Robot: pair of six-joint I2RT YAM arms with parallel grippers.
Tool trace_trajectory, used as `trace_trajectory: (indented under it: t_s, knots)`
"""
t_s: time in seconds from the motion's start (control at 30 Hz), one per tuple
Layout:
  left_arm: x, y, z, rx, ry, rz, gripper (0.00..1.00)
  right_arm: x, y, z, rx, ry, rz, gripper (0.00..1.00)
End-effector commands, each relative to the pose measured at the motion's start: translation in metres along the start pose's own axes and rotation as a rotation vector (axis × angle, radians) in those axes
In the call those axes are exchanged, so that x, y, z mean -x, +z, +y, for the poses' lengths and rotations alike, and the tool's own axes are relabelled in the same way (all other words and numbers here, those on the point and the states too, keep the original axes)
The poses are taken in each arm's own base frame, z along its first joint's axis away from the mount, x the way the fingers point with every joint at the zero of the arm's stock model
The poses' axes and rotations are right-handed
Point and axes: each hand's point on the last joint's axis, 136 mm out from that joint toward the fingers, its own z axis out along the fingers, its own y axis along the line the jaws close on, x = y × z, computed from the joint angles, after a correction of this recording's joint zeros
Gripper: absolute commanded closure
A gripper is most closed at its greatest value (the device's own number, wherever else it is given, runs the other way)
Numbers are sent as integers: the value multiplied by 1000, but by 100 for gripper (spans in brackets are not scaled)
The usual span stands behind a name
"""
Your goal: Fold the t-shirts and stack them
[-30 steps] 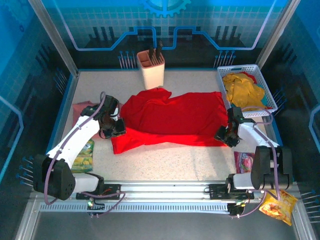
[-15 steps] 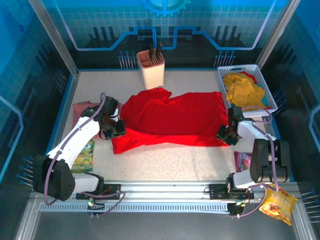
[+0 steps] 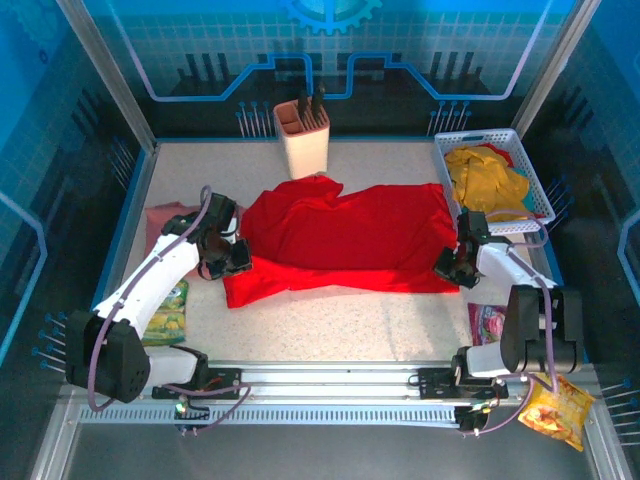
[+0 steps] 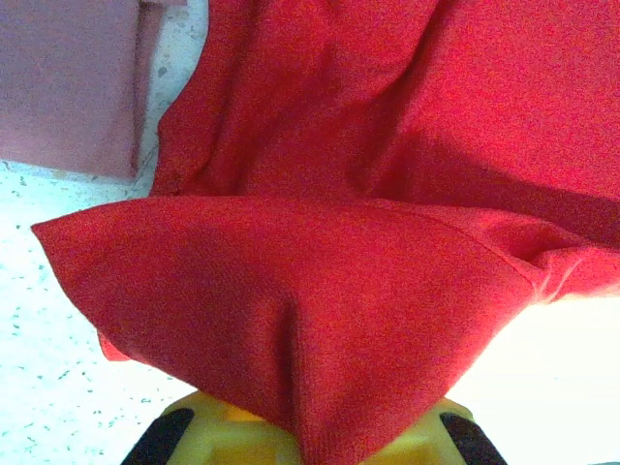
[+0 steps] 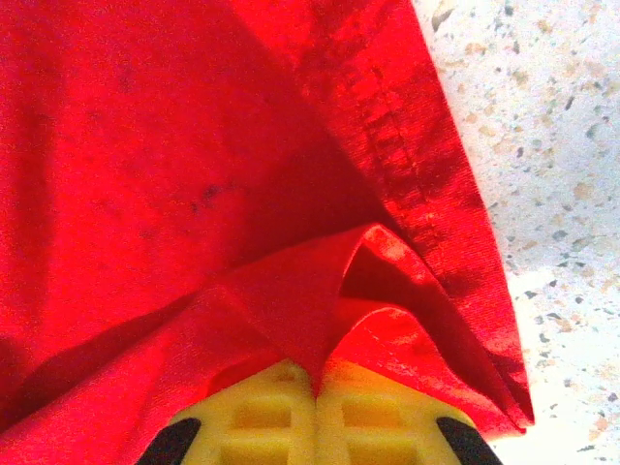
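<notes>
A bright red t-shirt (image 3: 340, 235) lies spread and rumpled across the middle of the table. My left gripper (image 3: 238, 258) is shut on its left edge; in the left wrist view the red cloth (image 4: 320, 320) drapes out of the closed yellow jaws of the gripper (image 4: 315, 441). My right gripper (image 3: 447, 268) is shut on the shirt's right hem, where a pinched fold (image 5: 310, 310) rises from the closed gripper (image 5: 318, 387). A folded dusty pink t-shirt (image 3: 163, 222) (image 4: 68, 82) lies just left of the left gripper. Yellow t-shirts (image 3: 487, 180) are piled in the white basket (image 3: 480, 135).
A beige holder with dark handles (image 3: 302, 140) stands behind the red shirt. Snack packets lie near the front: a green one (image 3: 168, 310) under the left arm, a pink one (image 3: 487, 322) by the right arm, an orange one (image 3: 555, 408) off the front right corner.
My right gripper has closed onto the red shirt's right hem and shifted slightly right. The left gripper has kept its hold without moving.
</notes>
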Motion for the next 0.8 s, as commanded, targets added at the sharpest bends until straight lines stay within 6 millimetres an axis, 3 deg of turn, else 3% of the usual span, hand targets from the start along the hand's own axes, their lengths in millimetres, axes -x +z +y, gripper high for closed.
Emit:
trace_trajectory:
  t_s: [0.0,0.13,0.23,0.3,0.53,0.63,0.77]
  knots:
    - [7,-3,-2,-35,14,-12,100,13,-21,6,39,-3,-47,100]
    - [23,-21,-10,-77,29,-48,100,22,-52,23,137,-20,-106,100]
    - [40,-47,-22,-103,58,-119,100,29,-83,37,200,-39,-167,100]
    - [53,-70,-30,-114,83,-175,100,40,-114,49,254,-57,-236,100]
    - [95,-177,-55,-129,147,-422,100,67,-226,79,388,-127,-492,100]
    - [100,-227,-65,-141,188,-534,100,71,-282,92,462,-162,-611,100]
    - [93,-299,-77,-198,233,-704,100,67,-349,104,558,-216,-743,100]
